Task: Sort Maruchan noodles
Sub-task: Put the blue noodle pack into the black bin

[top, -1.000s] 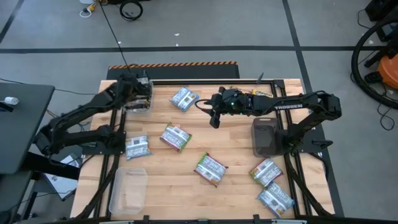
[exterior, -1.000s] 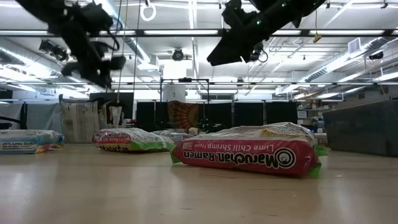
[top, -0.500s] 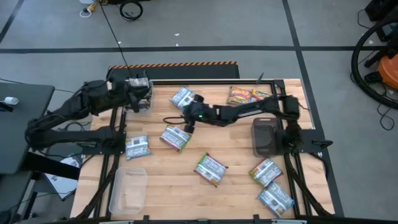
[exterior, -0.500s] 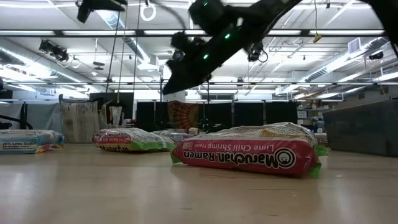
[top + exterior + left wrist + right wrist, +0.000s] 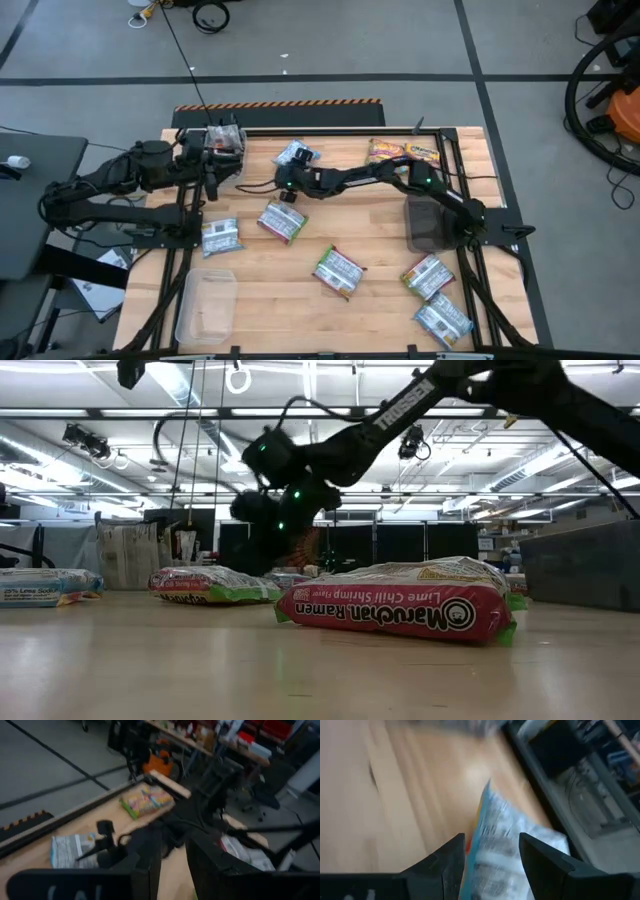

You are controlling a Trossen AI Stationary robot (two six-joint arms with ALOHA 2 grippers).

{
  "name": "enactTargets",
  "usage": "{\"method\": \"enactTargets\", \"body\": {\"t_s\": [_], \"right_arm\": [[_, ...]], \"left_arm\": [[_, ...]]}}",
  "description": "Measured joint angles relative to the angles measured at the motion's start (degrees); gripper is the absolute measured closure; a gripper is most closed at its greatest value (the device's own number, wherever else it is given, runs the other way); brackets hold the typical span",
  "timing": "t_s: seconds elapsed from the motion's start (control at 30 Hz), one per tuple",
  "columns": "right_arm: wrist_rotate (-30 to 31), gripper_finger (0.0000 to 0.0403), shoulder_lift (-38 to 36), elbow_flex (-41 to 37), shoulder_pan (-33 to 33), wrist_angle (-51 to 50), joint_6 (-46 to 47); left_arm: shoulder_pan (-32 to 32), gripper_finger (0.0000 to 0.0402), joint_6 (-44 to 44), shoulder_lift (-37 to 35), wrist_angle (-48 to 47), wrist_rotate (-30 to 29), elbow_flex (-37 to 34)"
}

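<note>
The left pincer (image 5: 207,177), its fingers apart on nothing, hangs left of the blue-white packet (image 5: 297,155) at the wooden table's (image 5: 380,240) far edge. The right pincer (image 5: 288,188), spread, sits just beside that packet. In the low view, a red-green packet (image 5: 395,608) reads "Maruchan Ramen, Lime Chili Shrimp Flavor". The arm (image 5: 400,405) is lettered "TROSSEN". Strip lights line the room's ceiling (image 5: 320,430).

Bright wrappers on pale wood

A red-and-green Maruchan packet (image 5: 395,603), a blue-white one (image 5: 512,855), a yellow-orange one (image 5: 403,152); 2 dark arms, pale wooden table (image 5: 380,225).
</note>
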Motion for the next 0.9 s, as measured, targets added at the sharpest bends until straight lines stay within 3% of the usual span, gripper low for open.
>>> {"method": "enactTargets", "body": {"t_s": [0.3,0.57,0.7,0.9], "right_arm": [[2.33,0.0232,3.77,4.91,0.07,-7.45,1.96],[2.04,0.0322,3.37,4.91,-0.3,-7.89,3.1],[-0.79,0.039,1.18,4.5,-0.37,-9.69,3.17],[-4.99,0.0397,-8.3,4.52,0.39,-15.13,4.59]], "left_arm": [[-1.44,0.0308,-0.04,-0.07,-0.93,4.54,0.0],[-1.44,0.0308,-0.01,-0.04,-0.88,4.35,0.0],[-1.41,0.0308,-1.89,-0.04,-0.59,4.33,0.0],[-1.41,0.0308,-3.08,0.0,4.25,4.42,0.0]]}}
